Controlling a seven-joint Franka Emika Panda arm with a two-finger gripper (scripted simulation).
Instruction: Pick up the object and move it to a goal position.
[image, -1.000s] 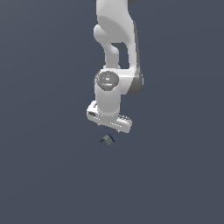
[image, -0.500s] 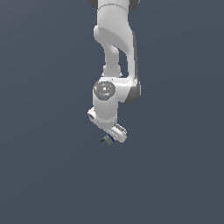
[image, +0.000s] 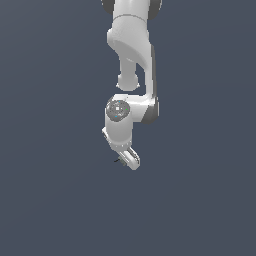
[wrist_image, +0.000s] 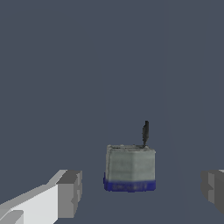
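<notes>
Grey void; hand (wrist_image: 140, 192) spread wide, straddling the object (wrist_image: 130, 169).

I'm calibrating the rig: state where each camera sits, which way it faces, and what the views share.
Exterior view: off the arm, facing the white arm bent over the floor; gripper nearly hides the object.
Wrist view: on the wrist, looking past two grey fingertips at the small grey block with blue edge and dark stub.
Shared: gripper and block.
</notes>
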